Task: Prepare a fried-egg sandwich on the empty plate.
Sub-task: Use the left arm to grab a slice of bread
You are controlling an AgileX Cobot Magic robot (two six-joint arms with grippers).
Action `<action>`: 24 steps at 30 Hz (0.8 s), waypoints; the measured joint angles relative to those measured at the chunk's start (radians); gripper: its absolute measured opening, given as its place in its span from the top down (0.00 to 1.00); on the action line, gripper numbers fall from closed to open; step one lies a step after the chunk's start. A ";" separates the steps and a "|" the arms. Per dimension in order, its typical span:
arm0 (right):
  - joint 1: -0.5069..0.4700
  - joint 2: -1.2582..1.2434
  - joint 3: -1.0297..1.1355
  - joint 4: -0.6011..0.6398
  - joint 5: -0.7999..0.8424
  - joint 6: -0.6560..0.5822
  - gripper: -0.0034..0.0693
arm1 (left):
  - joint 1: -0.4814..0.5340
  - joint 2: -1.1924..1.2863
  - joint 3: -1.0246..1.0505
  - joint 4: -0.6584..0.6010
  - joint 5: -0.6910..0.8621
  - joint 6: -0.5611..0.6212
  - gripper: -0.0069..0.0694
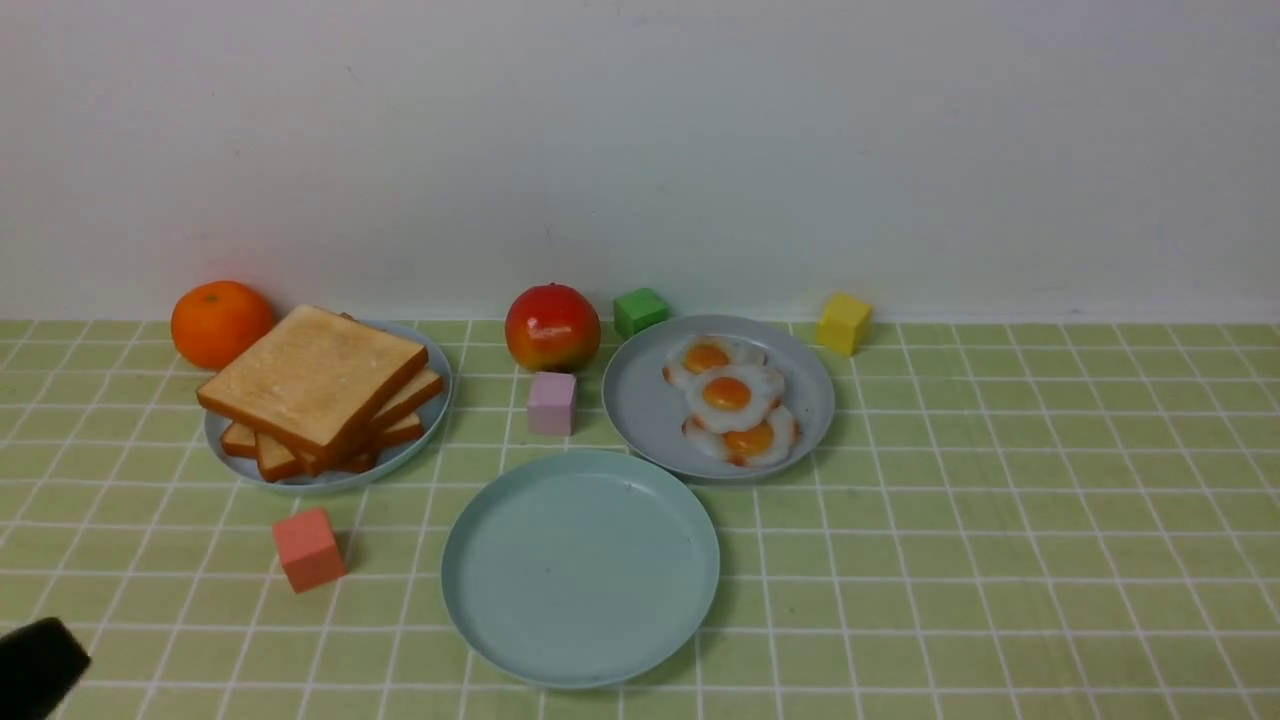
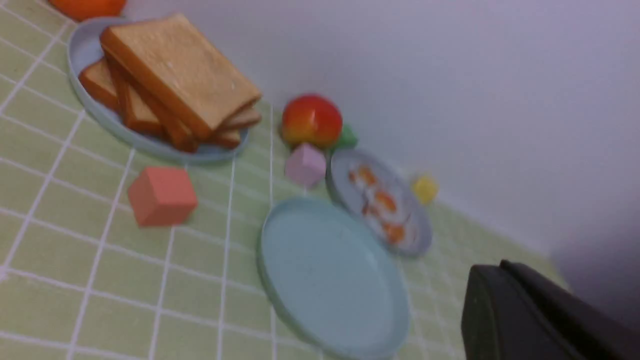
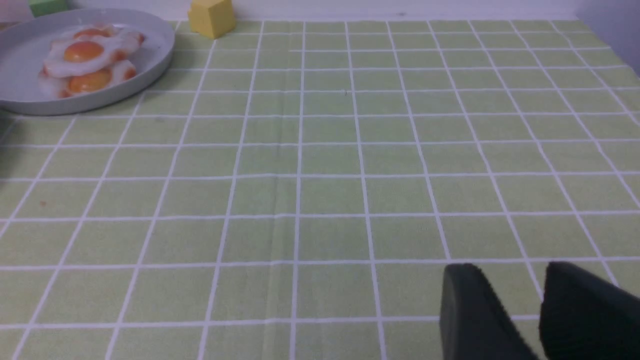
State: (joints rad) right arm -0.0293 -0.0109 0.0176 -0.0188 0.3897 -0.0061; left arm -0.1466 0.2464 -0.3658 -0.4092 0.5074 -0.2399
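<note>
- I see the teal plate lying flat and bare.
- At its 10 o'clock, golden toast slices sit stacked askew.
- At 1 o'clock, three fried eggs overlap.

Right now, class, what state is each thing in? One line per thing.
teal plate: empty.
toast slices: stacked on the left grey-blue plate.
fried eggs: three, overlapping on the right grey-blue plate.
left gripper: shut, empty.
right gripper: open, empty.
</note>
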 joint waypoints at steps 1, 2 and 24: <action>0.000 0.000 0.000 0.000 0.000 0.000 0.62 | -0.009 0.074 -0.056 0.001 0.064 0.061 0.93; 0.000 0.000 0.000 0.000 0.000 0.000 0.62 | -0.013 0.086 -0.066 0.002 0.089 0.071 0.93; 0.000 0.000 0.002 0.478 -0.369 0.215 0.62 | -0.276 0.779 -0.423 0.236 0.274 0.188 0.93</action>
State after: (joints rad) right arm -0.0293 -0.0109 0.0195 0.4592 0.0206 0.2094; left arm -0.4225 1.0257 -0.7892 -0.1729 0.7811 -0.0518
